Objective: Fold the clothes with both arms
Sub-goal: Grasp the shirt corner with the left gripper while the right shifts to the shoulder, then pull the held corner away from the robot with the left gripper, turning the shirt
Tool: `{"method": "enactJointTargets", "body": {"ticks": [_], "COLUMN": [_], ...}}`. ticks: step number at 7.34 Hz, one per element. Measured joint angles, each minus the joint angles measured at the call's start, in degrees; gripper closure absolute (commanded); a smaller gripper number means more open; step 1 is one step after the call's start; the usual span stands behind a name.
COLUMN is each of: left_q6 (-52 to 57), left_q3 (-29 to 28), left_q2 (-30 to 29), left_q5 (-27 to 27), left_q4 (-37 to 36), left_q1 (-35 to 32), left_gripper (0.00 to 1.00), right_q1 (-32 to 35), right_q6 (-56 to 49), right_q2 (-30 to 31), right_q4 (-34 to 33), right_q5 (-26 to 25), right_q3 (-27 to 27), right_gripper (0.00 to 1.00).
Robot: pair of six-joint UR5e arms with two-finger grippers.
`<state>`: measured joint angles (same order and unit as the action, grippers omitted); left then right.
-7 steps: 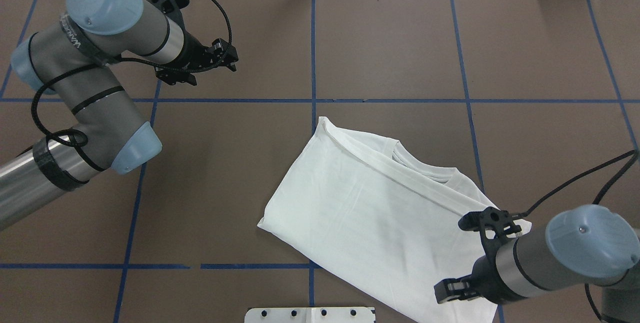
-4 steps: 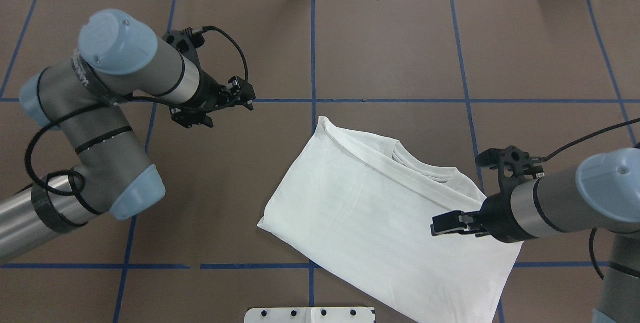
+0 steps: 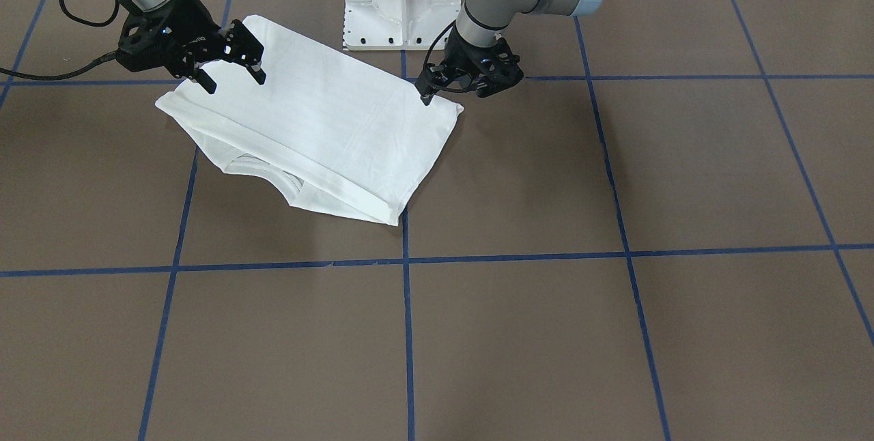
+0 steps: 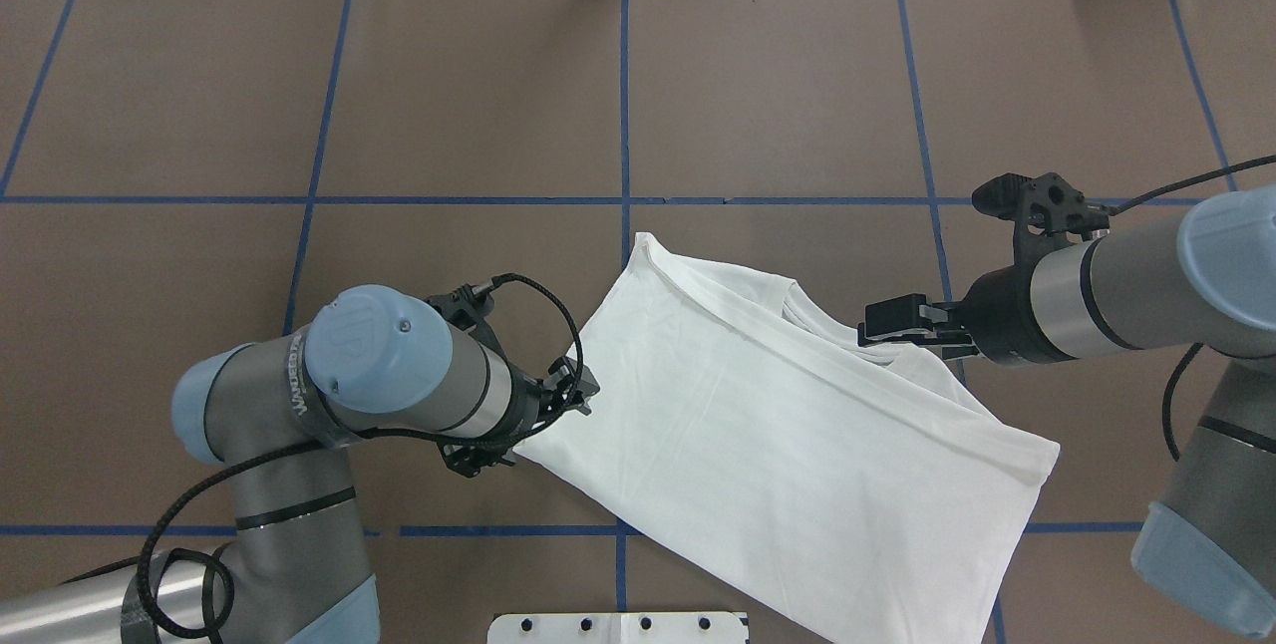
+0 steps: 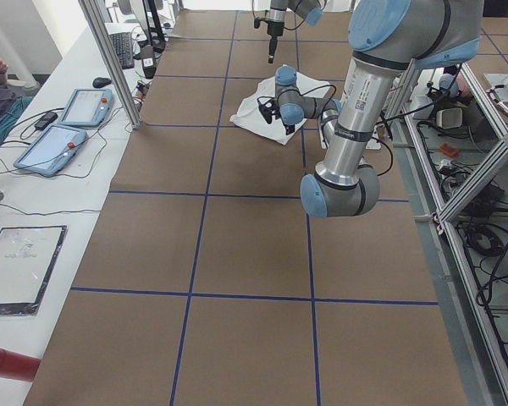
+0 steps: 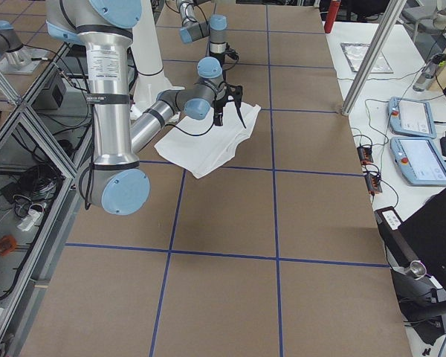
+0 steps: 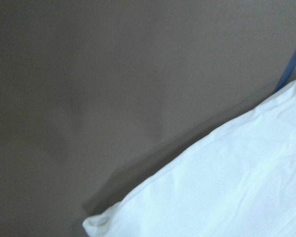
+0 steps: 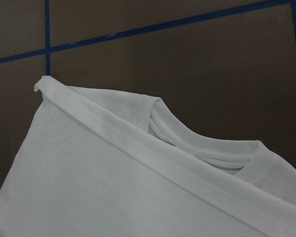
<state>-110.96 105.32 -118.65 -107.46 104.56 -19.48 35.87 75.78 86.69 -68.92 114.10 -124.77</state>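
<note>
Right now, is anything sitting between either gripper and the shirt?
Nothing visible. The left gripper is right at one corner of the shirt, and the right gripper hangs open above the edge on the collar side.

open table [image 4: 797, 76] around shirt [image 4: 758, 425], pedestal [image 4: 618, 627] near edge

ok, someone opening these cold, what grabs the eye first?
The white T-shirt, folded into a slanted rectangle on the brown table with its blue tape grid, its collar peeking out on the far side. Then, flanking it, the left gripper at its corner on the robot's left and the right gripper open over the collar end.
</note>
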Motion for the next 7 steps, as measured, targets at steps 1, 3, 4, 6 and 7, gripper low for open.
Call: {"method": "enactJointTargets", "body": {"ticks": [1, 3, 4, 6, 7], "left_q6": [-1.27, -1.91, -1.96, -1.96, -1.95], "left_q3": [-0.71, -2.16, -2.59, -3.1, -3.42], "left_q2": [0.06, 0.02, -0.02, -0.06, -0.05], "left_q5": [1.15, 2.09, 2.36, 3.3, 3.55], "left_q4": [-0.02, -0.04, -0.08, -0.25, -0.3], "left_q1": [1.65, 2.65, 2.71, 2.39, 2.13], "left_gripper": [0.03, 0.09, 0.13, 0.18, 0.23], "right_q1": [0.04, 0.01, 0.01, 0.09, 0.07], "right_q6": [-0.01, -0.02, -0.02, -0.01, -0.01], "right_q2": [-0.43, -0.75, -0.94, -1.1, -1.16], "right_q4": [0.03, 0.09, 0.09, 0.1, 0.1], "right_q5": [-0.01, 0.0, 0.02, -0.01, -0.01], "right_q3": [0.37, 0.63, 0.68, 0.7, 0.72], "right_gripper": [0.0, 0.0, 0.0, 0.0, 0.0]}}
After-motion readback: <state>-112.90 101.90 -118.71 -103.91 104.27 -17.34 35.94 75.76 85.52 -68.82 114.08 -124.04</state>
